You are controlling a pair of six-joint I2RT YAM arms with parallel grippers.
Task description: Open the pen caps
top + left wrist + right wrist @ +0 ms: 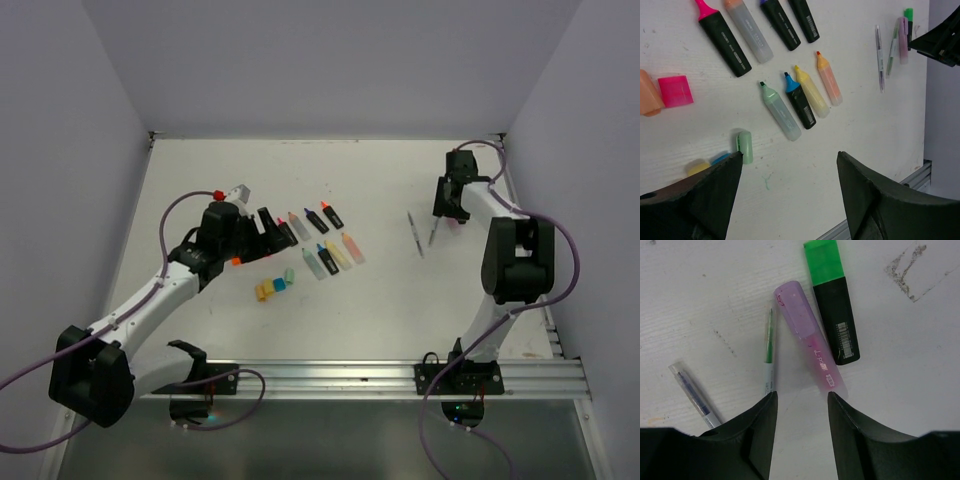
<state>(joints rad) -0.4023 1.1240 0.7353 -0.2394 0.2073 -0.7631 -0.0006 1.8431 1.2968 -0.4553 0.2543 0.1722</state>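
Note:
Loose pen caps lie on the table in the left wrist view: pink [675, 91], orange [649, 95], green [744, 146], blue [720, 158] and yellow [697, 166]. Several uncapped highlighters [800, 100] lie in two rows beyond them. My left gripper [789, 157] is open and empty above the bare table near the green cap. My right gripper [801, 396] is open and empty, just short of a capped pastel purple highlighter [807, 335]. Beside it lies a black highlighter [842, 330] wearing a green cap [825, 260]. From above, the left gripper [265, 225] is beside the rows and the right gripper [447, 212] is far right.
Two thin pens [769, 350] [692, 392] lie left of the purple highlighter. They also show in the top view [415, 235]. The white walls stand close on the right and at the back. A metal rail [400, 378] runs along the near edge.

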